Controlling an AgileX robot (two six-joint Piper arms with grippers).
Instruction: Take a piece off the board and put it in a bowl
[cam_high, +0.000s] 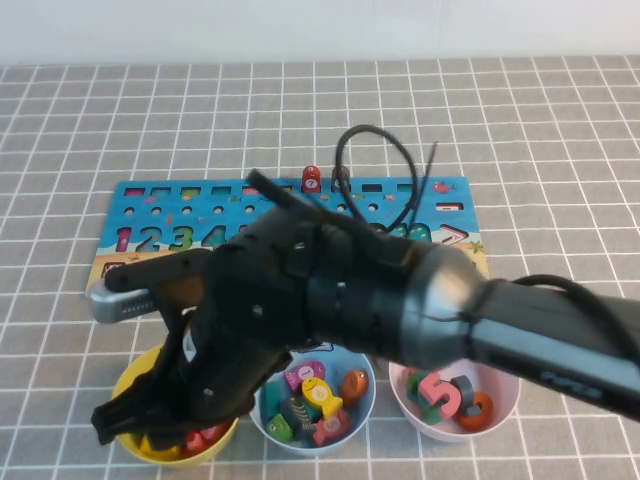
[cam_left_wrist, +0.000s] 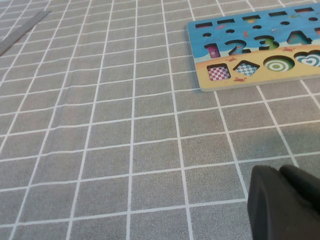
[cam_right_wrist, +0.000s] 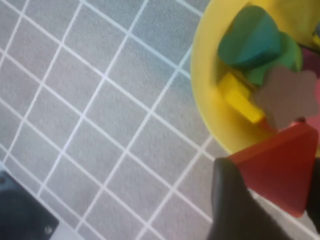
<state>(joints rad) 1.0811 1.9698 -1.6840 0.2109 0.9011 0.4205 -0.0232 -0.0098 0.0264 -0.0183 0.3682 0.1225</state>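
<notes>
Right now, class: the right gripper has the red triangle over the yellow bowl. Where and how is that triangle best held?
Probably as it is held now: the right gripper, over the yellow bowl, clamps the red triangle low down, its point back between the fingers, likely across its slanted edges. The slanted edges would slip. The left gripper rests over the table, away from the board.

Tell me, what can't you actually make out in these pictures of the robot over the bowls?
- High view: the right gripper and its arm cover most of the yellow bowl and the middle of the board.
- Right wrist view: the red triangle sits between dark fingers, cut off by the edge; the bowl's contents are blurred.
- Left wrist view: only a corner of the left gripper shows; its fingers can't be judged.
</notes>
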